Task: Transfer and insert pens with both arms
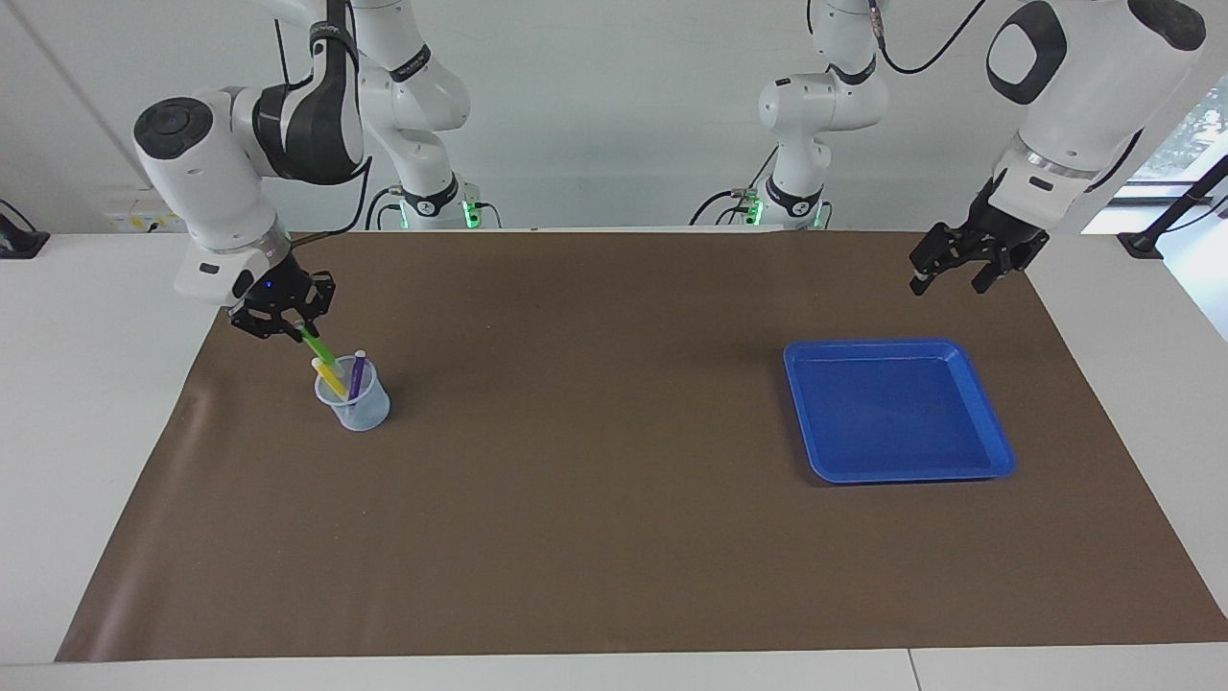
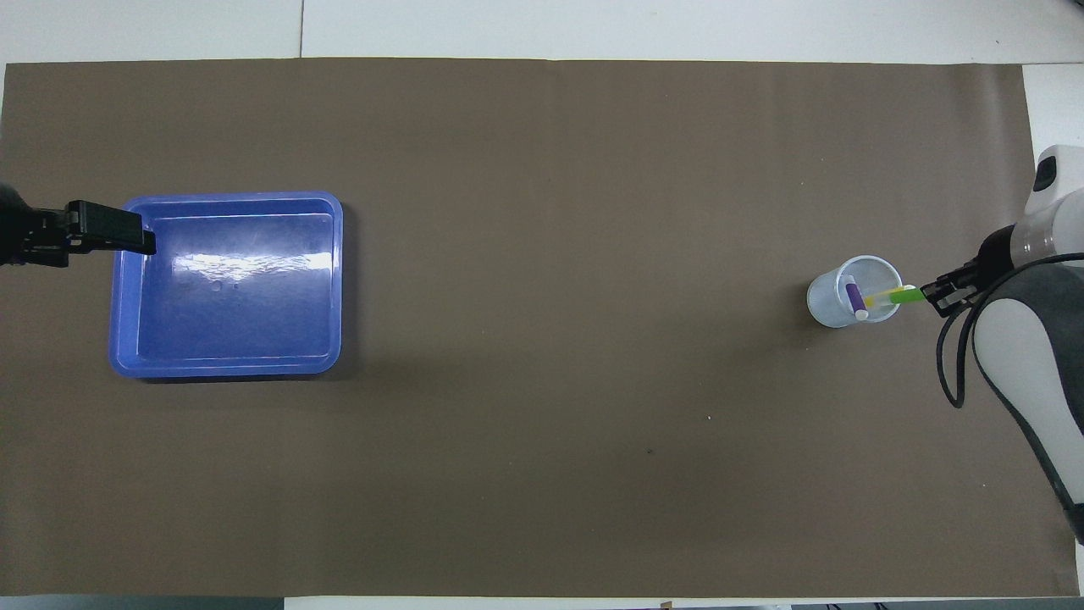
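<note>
here the green pen (image 1: 313, 346) slants into the clear cup (image 1: 353, 407) at the left of the facing frame, its top clamped in the right gripper (image 1: 295, 331), its lower end inside the rim. the yellow pen (image 1: 329, 377) and purple pen (image 1: 357, 373) already lean in the cup, crowding the mouth. the blue tray (image 1: 998, 451), right of centre in that frame, holds nothing. the left gripper (image 1: 948, 275) hangs with fingers spread, holding nothing, above the mat's upper right corner, moving.

the risk, as i judge it: the green pen goes in at a steep tilt and may catch on the yellow one, so pushing down could tip the light cup or lever a pen out. letting go too high might let it bounce off the rim onto the mat. pulling away sideways could drag the cup along.
</note>
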### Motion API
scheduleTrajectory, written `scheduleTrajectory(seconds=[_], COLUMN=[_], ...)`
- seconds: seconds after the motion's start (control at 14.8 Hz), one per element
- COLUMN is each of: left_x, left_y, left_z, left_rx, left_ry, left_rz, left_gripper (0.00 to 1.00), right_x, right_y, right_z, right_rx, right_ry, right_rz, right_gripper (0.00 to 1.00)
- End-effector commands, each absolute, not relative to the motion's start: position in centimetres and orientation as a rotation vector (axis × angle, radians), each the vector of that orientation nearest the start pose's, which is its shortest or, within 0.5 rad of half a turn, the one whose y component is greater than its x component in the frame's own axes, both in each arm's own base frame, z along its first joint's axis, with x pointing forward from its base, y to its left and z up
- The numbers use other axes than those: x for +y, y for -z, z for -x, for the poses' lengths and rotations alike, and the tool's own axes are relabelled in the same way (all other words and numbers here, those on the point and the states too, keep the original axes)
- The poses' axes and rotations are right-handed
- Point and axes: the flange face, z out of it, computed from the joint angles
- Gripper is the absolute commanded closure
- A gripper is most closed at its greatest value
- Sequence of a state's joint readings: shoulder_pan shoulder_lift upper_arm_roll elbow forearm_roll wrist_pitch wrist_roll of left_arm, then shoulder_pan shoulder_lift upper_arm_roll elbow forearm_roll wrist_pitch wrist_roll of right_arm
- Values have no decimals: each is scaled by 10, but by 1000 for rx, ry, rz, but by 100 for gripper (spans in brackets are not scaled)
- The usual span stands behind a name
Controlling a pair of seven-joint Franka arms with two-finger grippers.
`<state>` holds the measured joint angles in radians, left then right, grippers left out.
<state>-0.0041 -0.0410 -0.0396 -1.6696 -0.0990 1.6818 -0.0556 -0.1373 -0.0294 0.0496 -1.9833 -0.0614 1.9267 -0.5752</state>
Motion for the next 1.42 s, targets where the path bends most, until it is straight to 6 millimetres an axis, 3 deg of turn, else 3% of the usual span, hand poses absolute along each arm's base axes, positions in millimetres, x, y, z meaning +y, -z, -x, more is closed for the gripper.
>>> scheduleTrajectory(seconds=[0.0,0.14,0.2,0.34,0.54,0.81,0.95,1.15,1.29,1.35], left_x=[-32,-32,-29,-29,-28,-31,-31,-28,-27,-28], left_y=[-632,-639,-643,-649,-651,-653,-652,-647,-650,-650], left_z=[-548,-548,-549,-550,-546,-537,-536,-533,-536,-535], left_rx=[25,63,91,134,183,219,216,213,210,209], left_ry=[53,34,14,-34,-116,-153,-146,-145,-99,-104], left_rz=[3216,3207,3185,3176,3175,3212,3215,3205,3175,3174], left_gripper=[0,0,0,0,0,0,0,0,0,0], right_x=[-54,-49,-47,-46,-34,-31,-31,-30,-25,-38], right_y=[-473,-477,-483,-505,-569,-636,-653,-653,-653,-648], right_z=[-538,-542,-544,-550,-552,-531,-524,-532,-530,-533], right_rx=[-814,-729,-712,-698,-518,-402,-272,-144,-157,-116], right_ry=[-59,-41,-33,2,-3,-74,-104,-55,-77,-95], right_rz=[3095,3108,3113,3119,3152,3176,3186,3192,3198,3193], right_gripper=[100,14,0,0,0,0,0,0,0,0])
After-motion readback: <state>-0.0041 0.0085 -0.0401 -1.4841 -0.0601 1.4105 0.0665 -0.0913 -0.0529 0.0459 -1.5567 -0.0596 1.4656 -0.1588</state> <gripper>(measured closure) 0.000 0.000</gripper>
